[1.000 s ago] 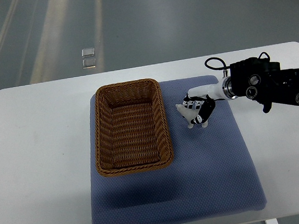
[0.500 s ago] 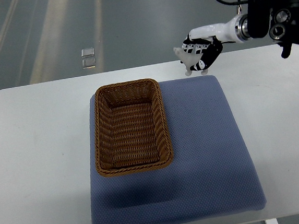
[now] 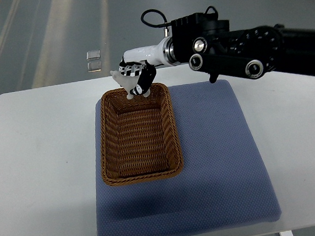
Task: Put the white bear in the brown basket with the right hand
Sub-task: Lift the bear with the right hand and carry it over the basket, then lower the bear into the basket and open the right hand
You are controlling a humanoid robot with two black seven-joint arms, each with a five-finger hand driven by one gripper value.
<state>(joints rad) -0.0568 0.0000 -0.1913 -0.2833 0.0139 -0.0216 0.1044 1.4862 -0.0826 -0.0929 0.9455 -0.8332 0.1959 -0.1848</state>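
My right hand (image 3: 135,78) is shut on the white bear (image 3: 122,82), holding it in the air over the far rim of the brown basket (image 3: 138,133). The bear is partly covered by the black-and-white fingers; its head shows at the hand's left side and its feet hang below. The woven basket stands on the left half of the blue mat (image 3: 216,162), and nothing shows inside it. The right arm (image 3: 239,44) reaches in from the right edge, across the back of the table. The left arm is out of view.
The mat lies on a white table (image 3: 40,161). Two small clear squares (image 3: 93,61) lie on the grey floor beyond the table's far edge.
The right hand lifted the bear off the mat beside the basket, rose high at the back, then swung left to hover over the basket's far rim.
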